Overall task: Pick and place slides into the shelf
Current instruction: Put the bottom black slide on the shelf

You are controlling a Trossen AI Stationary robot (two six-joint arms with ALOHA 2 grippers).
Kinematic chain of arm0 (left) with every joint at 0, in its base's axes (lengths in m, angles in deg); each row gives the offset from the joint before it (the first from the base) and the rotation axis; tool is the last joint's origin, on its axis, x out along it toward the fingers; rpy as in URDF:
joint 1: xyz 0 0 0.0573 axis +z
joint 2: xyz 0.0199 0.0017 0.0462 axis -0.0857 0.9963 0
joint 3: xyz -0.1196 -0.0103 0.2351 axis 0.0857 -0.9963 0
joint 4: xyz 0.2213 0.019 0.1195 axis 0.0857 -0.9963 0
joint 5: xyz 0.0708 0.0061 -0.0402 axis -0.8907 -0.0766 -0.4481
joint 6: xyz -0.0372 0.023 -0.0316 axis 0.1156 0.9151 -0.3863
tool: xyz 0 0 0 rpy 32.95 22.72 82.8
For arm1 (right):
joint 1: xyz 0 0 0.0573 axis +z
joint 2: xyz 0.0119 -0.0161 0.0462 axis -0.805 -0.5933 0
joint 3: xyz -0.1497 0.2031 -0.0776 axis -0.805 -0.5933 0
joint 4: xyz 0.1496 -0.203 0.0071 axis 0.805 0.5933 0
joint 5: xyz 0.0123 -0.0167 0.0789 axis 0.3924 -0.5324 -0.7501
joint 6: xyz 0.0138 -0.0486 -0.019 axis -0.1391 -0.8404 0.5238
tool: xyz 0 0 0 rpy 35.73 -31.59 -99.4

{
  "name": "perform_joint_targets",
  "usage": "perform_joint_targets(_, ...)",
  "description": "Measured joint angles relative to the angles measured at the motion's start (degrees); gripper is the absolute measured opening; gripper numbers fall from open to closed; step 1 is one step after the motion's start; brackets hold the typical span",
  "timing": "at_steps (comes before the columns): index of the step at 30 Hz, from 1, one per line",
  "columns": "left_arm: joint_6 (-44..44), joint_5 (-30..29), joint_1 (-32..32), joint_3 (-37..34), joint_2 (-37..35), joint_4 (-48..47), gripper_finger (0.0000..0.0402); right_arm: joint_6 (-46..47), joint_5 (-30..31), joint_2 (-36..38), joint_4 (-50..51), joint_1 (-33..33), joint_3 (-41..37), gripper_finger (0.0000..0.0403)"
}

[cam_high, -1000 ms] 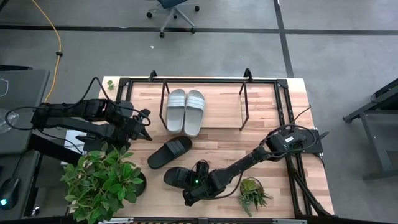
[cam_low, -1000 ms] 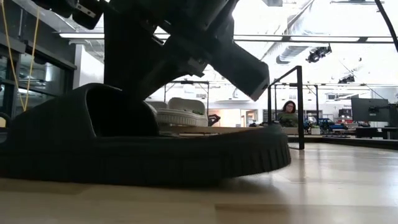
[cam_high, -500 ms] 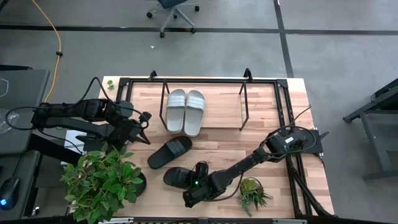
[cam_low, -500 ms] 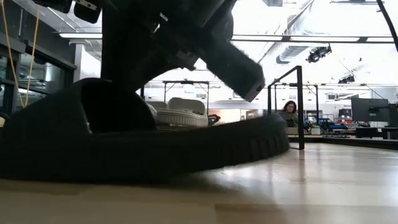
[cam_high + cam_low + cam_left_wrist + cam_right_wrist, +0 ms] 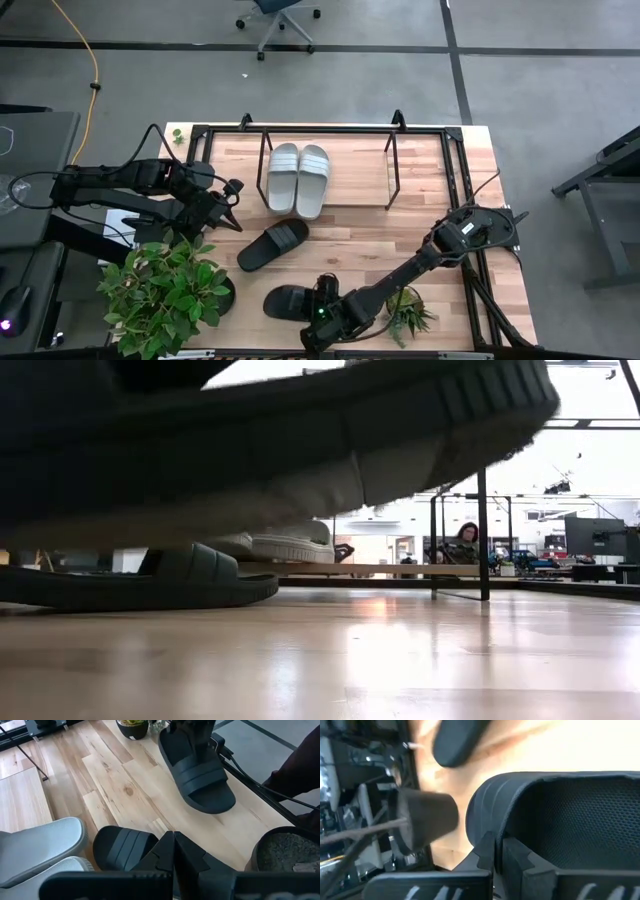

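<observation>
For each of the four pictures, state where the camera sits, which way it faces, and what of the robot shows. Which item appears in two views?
High: overhead, straight down; both arms, shelf.
Low: table height, level across; lifted black slide fills the top.
Left wrist: on the left arm, past its shut left tool to the table.
Right wrist: on the right arm; right tool shut on the slide.
Shared: lifted slide, low and right wrist.

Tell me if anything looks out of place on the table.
One black slide lies askew on the bare wood, outside the shelf that holds the grey pair. The right gripper holds the other black slide off the table.
</observation>
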Motion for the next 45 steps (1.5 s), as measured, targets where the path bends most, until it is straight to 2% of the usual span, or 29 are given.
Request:
perform_joint_targets(9, -0.02, -0.16, 0.0, 0.0, 0.0, 0.0, 0.0001, 0.64, 7.87, 0.05, 19.71, -0.08, 12.2, 0.0)
perform_joint_targets(14, -0.17, -0.78, 0.0, 0.0, 0.01, -0.03, 0.0001, 1.69, 15.85, 2.22, 20.95, -0.06, 11.04, 0.0)
perform_joint_targets(23, -0.24, -0.77, 0.0, 0.0, 0.0, -0.42, 0.0001, 1.72, 23.78, 2.72, 21.61, -0.5, 12.05, 0.0)
perform_joint_targets(31, -0.24, -1.03, 0.0, 0.0, 0.02, -0.55, 0.0001, 1.01, 27.39, 4.9, 24.2, -0.84, 11.96, 0.0)
perform_joint_targets(42, -0.24, -1.46, 0.0, 0.0, 0.0, -0.55, 0.0001, 0.61, 28.46, 16.21, 47.08, -2.03, 11.96, 0.0)
perform_joint_targets(45, -0.23, -2.13, 0.0, 0.0, 0.01, -0.87, 0.0001, -3.27, 31.17, 19.53, 46.82, -3.37, 11.17, 0.0)
